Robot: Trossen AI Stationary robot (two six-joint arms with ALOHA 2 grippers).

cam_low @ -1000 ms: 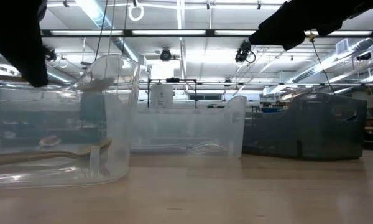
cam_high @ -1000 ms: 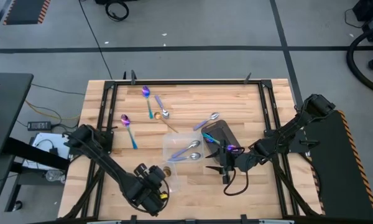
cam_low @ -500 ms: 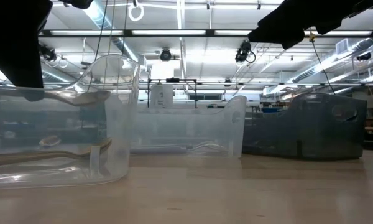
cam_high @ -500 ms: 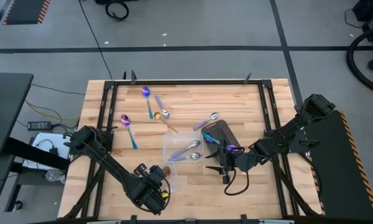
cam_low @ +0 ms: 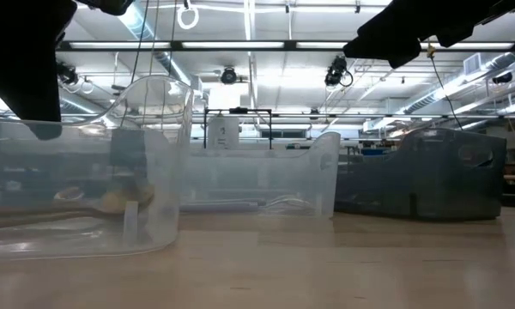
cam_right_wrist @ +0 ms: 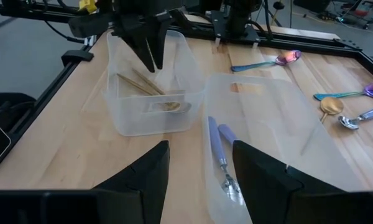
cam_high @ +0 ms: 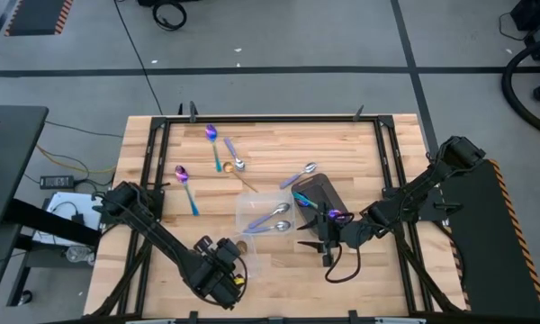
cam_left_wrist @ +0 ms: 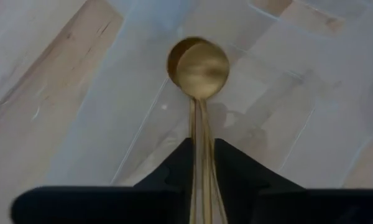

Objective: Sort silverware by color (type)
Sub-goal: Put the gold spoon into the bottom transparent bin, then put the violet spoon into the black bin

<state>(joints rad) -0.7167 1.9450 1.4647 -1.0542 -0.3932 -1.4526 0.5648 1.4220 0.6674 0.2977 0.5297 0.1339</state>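
Silverware lies split between table and bins. Gold spoons [cam_right_wrist: 150, 89] sit in the near clear container [cam_right_wrist: 150, 93]; the wrist view blurs them together, so their count is unclear. Left gripper [cam_right_wrist: 149, 48] hangs over that bin, fingers slightly parted, nothing between them in the right wrist view. Two silver pieces with lilac handles [cam_right_wrist: 221, 155] lie in the second clear container [cam_right_wrist: 280, 143]. Right gripper [cam_high: 327, 247] hangs over the dark tray, fingers [cam_right_wrist: 143, 177] spread, holding nothing. Dark tray [cam_high: 317, 193] holds an iridescent piece [cam_high: 319, 209], partly covered by the right arm. Loose on the wood: iridescent spoons [cam_high: 187, 184], a gold spoon [cam_right_wrist: 331, 107], and two silver spoons [cam_high: 302, 171]. Low view shows only hazy shapes through the plastic.
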